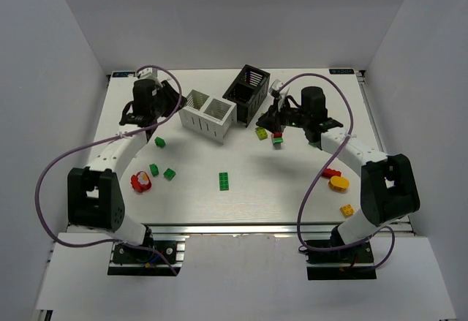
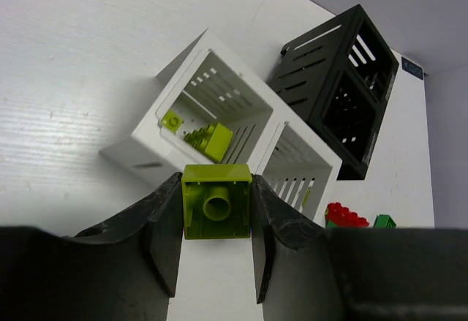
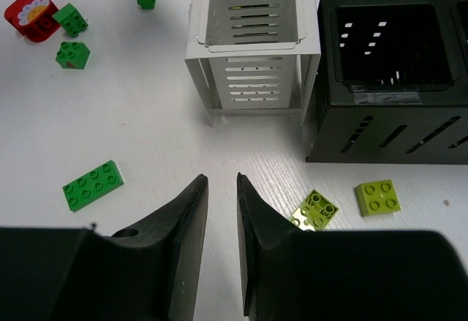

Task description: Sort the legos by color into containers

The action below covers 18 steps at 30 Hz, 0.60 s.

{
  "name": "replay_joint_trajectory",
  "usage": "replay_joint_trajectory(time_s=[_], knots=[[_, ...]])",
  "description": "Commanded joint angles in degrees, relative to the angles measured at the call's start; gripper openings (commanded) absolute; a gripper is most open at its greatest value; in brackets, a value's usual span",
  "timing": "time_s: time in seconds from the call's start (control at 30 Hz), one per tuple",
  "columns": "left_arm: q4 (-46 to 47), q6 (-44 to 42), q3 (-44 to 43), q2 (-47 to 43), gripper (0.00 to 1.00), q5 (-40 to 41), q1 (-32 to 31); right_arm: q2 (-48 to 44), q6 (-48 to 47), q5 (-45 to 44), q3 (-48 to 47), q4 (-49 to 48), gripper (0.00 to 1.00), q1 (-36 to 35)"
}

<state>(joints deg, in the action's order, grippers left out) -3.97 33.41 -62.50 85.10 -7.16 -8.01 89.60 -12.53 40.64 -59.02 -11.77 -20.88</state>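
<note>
Overhead, the black box [image 1: 247, 93] and white box [image 1: 208, 115] stand side by side at upper centre. Before the white box, the left gripper [image 2: 216, 208] clamps a lime brick [image 2: 216, 201]. The right gripper [image 3: 221, 189], fingers narrowly apart, holds nothing, with two lime bricks [image 3: 314, 210] at lower right.

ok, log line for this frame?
left hand: shut on lime brick, facing white container | right hand: empty, narrow gap | white container: lime pieces inside
</note>
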Motion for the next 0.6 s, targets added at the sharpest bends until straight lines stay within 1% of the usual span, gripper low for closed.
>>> replay_joint_trajectory(time_s=[0.0, 0.2, 0.23, 0.33, 0.47, 0.5, 0.57], knots=[[1.2, -0.8, -5.4, 3.0, 0.04, -2.2, -0.6, -1.3, -0.5, -0.7, 0.8, -2.2, 0.29, 0.5], [1.1, -0.9, -9.7, 8.8, 0.08, -2.6, -1.5, -1.7, -0.7, -1.1, 2.2, -2.4, 0.33, 0.8], [0.7, -0.9, -11.6, 10.3, 0.09, -2.6, -1.6, -1.7, -0.8, -1.3, 2.3, -2.4, 0.34, 0.8], [0.0, -1.2, -13.8, 13.1, 0.13, -2.2, -2.2, -1.8, -1.0, -1.4, 2.8, -2.4, 0.34, 0.9], [-1.0, -1.3, -16.1, 15.3, 0.27, -0.8, -2.7, -1.6, -1.4, -1.7, 3.0, -2.4, 0.35, 1.2], [-1.3, -1.3, -16.5, 15.6, 0.33, -0.6, -3.0, -1.5, -1.6, -1.7, 3.1, -2.4, 0.36, 1.2], [-1.9, -1.4, -17.9, 16.7, 0.38, 0.3, -3.1, -1.2, -1.8, -1.7, 3.1, -2.3, 0.36, 1.2]])
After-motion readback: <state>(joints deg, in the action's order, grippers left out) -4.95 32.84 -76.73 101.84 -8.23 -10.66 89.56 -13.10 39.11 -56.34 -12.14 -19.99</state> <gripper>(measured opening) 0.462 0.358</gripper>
